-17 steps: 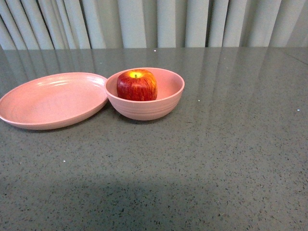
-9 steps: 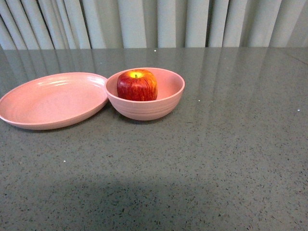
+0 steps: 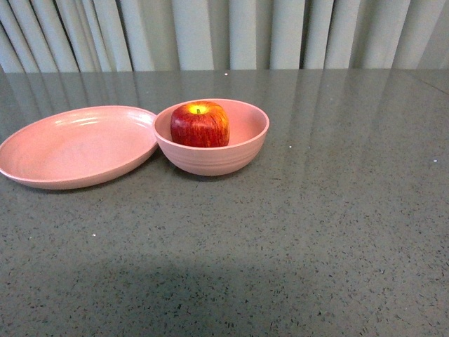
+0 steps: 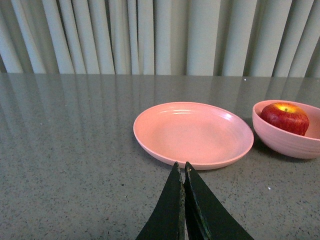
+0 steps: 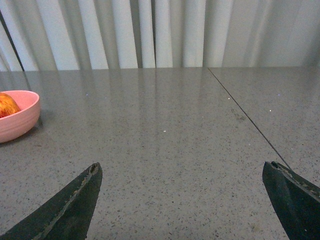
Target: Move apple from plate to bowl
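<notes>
The red apple (image 3: 200,124) with its yellow stem patch sits inside the deep pink bowl (image 3: 217,160) at the middle of the table. The shallow pink plate (image 3: 74,147) lies empty just left of the bowl, its rim touching or nearly touching it. Neither gripper shows in the front view. In the left wrist view my left gripper (image 4: 181,167) is shut and empty, just short of the plate's (image 4: 192,132) near rim, with the bowl (image 4: 287,142) and apple (image 4: 285,116) beyond. In the right wrist view my right gripper (image 5: 182,170) is open and empty over bare table, well away from the bowl (image 5: 20,122) and apple (image 5: 7,105).
The grey speckled tabletop (image 3: 316,232) spreads around the dishes. Pale curtains (image 3: 224,31) hang behind the far edge. A thin seam (image 5: 247,120) crosses the table in the right wrist view.
</notes>
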`<state>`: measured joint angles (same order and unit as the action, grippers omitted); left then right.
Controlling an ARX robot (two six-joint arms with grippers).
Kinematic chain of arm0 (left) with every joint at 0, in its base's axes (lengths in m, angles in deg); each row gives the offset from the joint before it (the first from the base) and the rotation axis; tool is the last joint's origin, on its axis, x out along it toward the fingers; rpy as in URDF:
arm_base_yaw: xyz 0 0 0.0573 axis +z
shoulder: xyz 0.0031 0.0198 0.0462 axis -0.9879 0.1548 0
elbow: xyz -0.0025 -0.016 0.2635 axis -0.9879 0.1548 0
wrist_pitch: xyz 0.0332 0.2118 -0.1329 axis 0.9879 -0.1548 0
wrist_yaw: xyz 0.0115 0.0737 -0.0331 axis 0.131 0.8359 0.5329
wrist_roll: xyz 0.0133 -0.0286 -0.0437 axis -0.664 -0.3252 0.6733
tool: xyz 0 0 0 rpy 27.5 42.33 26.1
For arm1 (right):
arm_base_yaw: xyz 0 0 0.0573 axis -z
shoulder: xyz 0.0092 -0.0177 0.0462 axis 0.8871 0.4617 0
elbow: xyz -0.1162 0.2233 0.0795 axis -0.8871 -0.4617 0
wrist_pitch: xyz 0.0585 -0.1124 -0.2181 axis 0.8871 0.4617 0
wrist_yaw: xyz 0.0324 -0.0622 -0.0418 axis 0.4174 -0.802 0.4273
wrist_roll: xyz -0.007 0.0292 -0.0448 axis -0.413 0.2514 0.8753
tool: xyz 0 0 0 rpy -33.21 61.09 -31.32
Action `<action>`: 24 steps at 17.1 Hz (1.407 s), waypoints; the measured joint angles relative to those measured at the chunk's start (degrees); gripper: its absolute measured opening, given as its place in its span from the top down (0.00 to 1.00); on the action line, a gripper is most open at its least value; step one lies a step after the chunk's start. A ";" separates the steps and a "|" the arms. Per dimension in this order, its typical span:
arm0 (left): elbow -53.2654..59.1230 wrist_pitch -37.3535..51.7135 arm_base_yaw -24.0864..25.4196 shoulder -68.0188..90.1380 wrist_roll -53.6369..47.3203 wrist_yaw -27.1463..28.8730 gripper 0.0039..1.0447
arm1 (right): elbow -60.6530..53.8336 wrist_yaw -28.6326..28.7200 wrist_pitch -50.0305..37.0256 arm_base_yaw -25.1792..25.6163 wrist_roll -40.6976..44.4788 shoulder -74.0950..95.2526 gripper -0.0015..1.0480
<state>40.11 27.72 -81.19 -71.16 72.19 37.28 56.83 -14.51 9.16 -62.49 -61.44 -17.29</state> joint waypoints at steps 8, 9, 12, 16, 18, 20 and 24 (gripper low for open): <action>-0.04 -16.11 0.00 -14.47 0.00 0.07 0.99 | 0.00 0.00 0.00 0.00 0.02 0.00 0.06; -0.31 -14.78 -0.02 -14.71 -0.04 0.13 0.99 | 0.00 0.02 0.02 0.00 0.00 0.00 0.06; -0.04 -15.98 0.00 -14.73 -0.02 0.09 0.99 | 0.00 0.00 -0.04 0.00 0.02 0.00 0.06; -0.04 -15.63 0.00 -14.75 -0.02 0.00 0.99 | 0.00 0.00 0.00 0.00 0.00 0.00 0.06; -0.04 -15.65 0.00 -14.75 -0.04 -0.02 0.99 | 0.00 0.02 -0.02 0.00 0.00 0.00 0.06; -0.04 -15.69 0.00 -14.75 -0.02 0.02 0.99 | 0.00 0.02 -0.02 0.00 0.00 0.00 0.06; -0.04 -15.69 -0.02 -14.75 -0.02 0.00 0.60 | 0.00 0.02 -0.02 0.00 0.00 0.00 0.06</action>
<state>40.07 12.03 -81.21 -85.91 72.17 37.28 56.83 -14.49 9.14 -62.49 -61.44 -17.29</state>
